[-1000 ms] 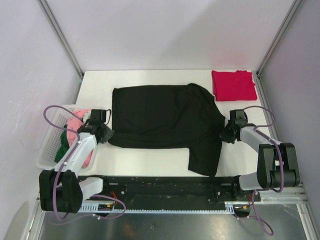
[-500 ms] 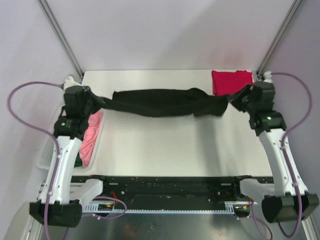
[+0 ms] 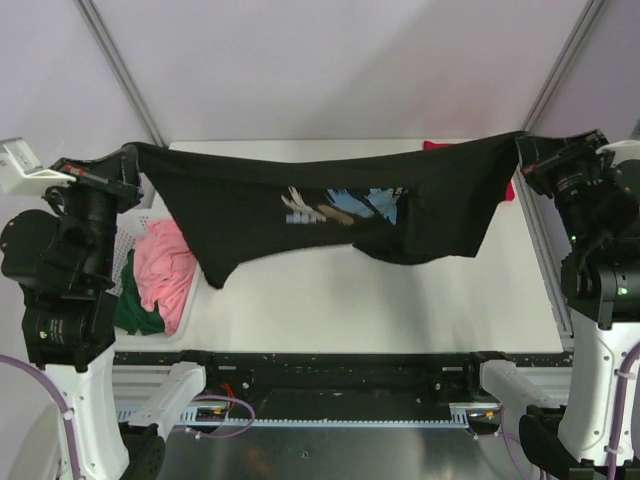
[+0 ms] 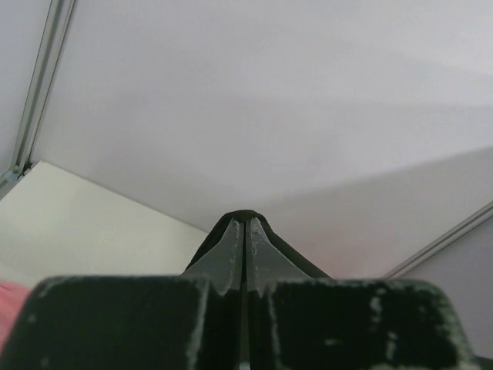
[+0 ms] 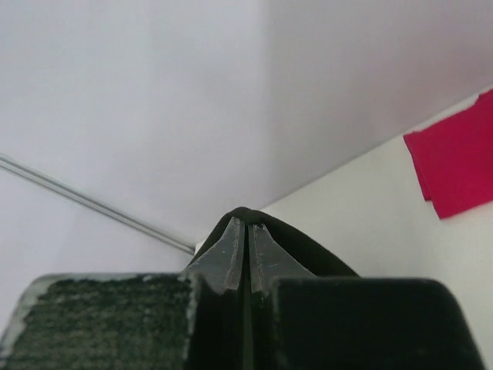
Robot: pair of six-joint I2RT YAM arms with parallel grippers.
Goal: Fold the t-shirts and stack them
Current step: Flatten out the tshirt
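The black t-shirt [image 3: 330, 205] hangs stretched in the air above the table, a pale print showing on its front. My left gripper [image 3: 133, 160] is shut on its left end, high over the basket. My right gripper [image 3: 522, 148] is shut on its right end, raised at the far right. In the left wrist view black cloth [image 4: 245, 217] wraps over my closed gripper [image 4: 245, 223]. The right wrist view shows the same cloth [image 5: 304, 247] draped over my shut gripper [image 5: 246, 223]. The folded crimson t-shirt [image 5: 458, 166] lies at the table's back right, mostly hidden in the top view.
A white lattice basket [image 3: 137, 222] at the table's left edge holds a pink garment [image 3: 170, 270] and a dark green one [image 3: 135, 310]. The white table [image 3: 400, 305] lies below the hanging shirt. Metal frame posts [image 3: 560, 75] rise at the back corners.
Both arms have risen and spread, lifting the black t-shirt off the table. It went from lying flat, to a taut band, to hanging high with its printed front showing.
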